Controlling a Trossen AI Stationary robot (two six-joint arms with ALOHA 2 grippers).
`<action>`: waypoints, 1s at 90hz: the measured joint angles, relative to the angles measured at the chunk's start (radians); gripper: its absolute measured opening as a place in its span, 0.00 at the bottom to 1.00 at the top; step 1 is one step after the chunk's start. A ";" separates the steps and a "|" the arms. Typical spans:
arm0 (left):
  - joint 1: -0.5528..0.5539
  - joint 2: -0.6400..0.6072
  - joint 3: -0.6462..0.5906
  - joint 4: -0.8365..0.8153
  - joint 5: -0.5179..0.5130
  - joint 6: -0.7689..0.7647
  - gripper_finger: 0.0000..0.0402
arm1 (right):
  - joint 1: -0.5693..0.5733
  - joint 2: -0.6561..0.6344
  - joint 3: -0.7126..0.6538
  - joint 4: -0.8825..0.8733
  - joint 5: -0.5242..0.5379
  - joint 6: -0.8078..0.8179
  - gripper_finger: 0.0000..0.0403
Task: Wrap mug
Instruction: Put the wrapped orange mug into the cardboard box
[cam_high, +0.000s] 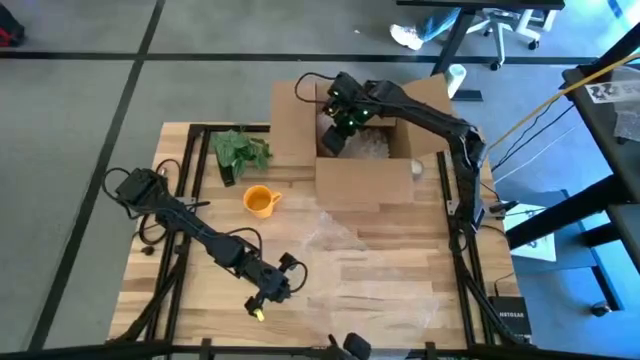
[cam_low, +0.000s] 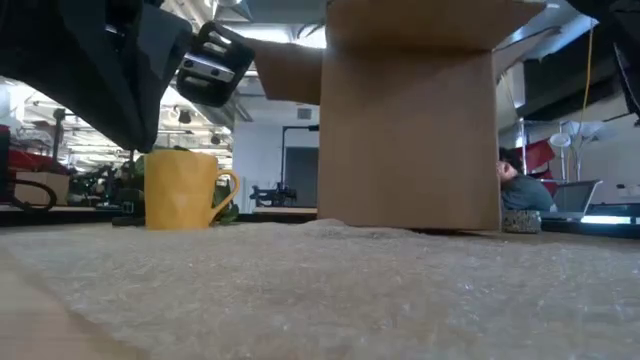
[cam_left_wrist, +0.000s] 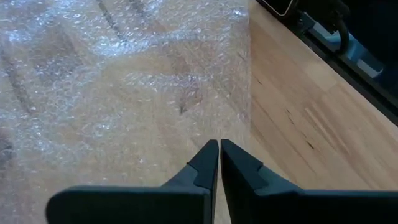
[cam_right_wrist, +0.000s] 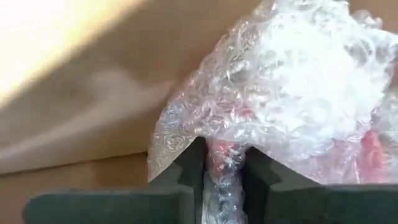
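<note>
The cardboard box sits open at the table's far side. Inside it, the right gripper pinches a bubble-wrapped bundle showing red. A bubble wrap sheet lies flat nearby, the left gripper pressed shut above it. The yellow mug stands unwrapped beside the box.

One readable text: "NETGEAR" in white letters on a small black box at the bench's edge.

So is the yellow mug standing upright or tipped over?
Upright: the yellow mug stands on its base beside the box, opening upward in the high view.
</note>
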 joint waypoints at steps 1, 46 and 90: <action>0.000 0.000 0.000 0.000 0.000 0.000 0.00 | 0.001 -0.002 0.000 0.000 -0.001 0.000 0.11; 0.000 0.000 0.000 0.000 0.000 -0.006 0.00 | 0.001 0.040 0.001 -0.017 -0.017 0.003 0.12; 0.000 0.000 0.000 -0.002 0.000 -0.007 0.00 | 0.001 -0.011 0.001 -0.029 -0.001 0.029 0.27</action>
